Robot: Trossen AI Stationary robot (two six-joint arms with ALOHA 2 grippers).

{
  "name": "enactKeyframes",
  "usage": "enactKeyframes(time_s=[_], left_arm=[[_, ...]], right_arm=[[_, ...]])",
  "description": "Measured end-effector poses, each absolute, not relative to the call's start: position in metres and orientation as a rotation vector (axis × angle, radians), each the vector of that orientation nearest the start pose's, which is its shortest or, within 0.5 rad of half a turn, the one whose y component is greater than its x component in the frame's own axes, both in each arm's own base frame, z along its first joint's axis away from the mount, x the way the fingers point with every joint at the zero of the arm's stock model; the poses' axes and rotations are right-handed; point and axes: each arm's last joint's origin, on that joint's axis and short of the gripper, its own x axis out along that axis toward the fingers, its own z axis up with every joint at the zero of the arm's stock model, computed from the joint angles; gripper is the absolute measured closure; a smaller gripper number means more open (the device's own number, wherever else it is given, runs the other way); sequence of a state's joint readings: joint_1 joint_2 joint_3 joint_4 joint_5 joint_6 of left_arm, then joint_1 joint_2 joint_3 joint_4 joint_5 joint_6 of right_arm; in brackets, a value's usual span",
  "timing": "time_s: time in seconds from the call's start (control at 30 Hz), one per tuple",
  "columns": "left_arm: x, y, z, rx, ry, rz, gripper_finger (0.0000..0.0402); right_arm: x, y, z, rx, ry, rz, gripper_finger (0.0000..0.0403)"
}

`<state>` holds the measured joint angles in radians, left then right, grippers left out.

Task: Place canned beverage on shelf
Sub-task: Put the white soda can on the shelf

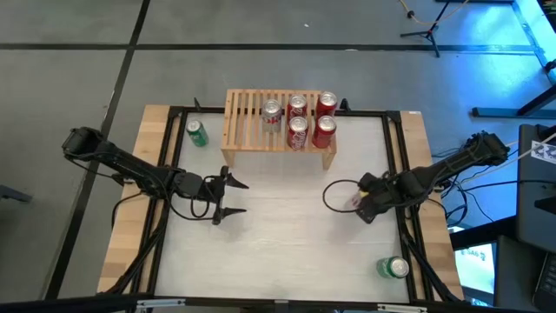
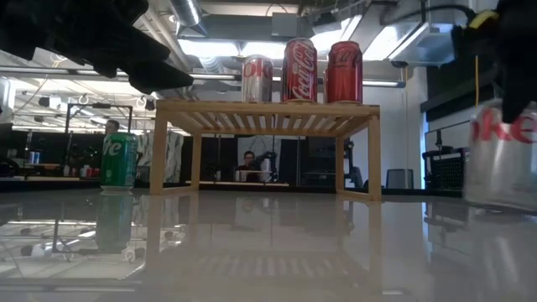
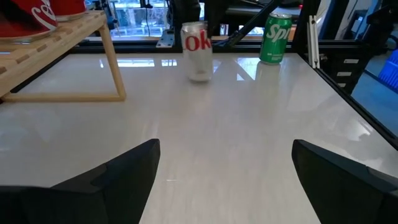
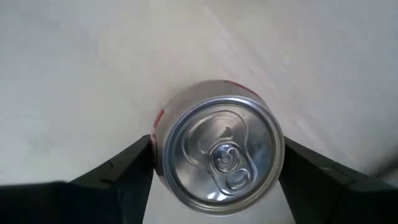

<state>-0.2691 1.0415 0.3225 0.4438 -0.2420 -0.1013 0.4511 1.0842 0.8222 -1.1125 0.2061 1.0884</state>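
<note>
Right pincer (image 4: 217, 171) straddling upright silver can (image 4: 217, 152) from above on counter (image 1: 287, 217), fingers just beside its sides, grip not confirmable, shelf (image 1: 252, 122) well away toward far edge; left pincer (image 1: 233, 197) open, farther off.

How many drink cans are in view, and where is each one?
8. Five stand on the shelf: four red, one silver. One green can stands left of the shelf, another at the table's near right corner. A silver can sits between the right gripper fingers.
</note>
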Motion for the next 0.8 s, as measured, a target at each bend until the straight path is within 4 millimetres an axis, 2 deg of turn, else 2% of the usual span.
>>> enactKeyframes(time_s=[0.1,0.4,0.67,0.8], left_arm=[[0.197,-0.047,0.189,-0.032,0.267,-0.013,0.0046],[0.198,-0.047,0.19,-0.034,0.257,-0.014,0.0046],[0.198,-0.047,0.191,-0.035,0.252,-0.014,0.0046],[0.198,-0.048,0.191,-0.039,0.255,-0.045,0.0046]], right_arm=[[0.165,0.073,0.236,0.473,1.157,-0.431,0.0126],[0.21,0.092,0.225,0.285,1.049,-0.312,0.0127],[0.258,0.113,0.25,0.104,0.999,-0.211,0.013],[0.285,0.117,0.254,0.039,1.015,-0.182,0.0129]])
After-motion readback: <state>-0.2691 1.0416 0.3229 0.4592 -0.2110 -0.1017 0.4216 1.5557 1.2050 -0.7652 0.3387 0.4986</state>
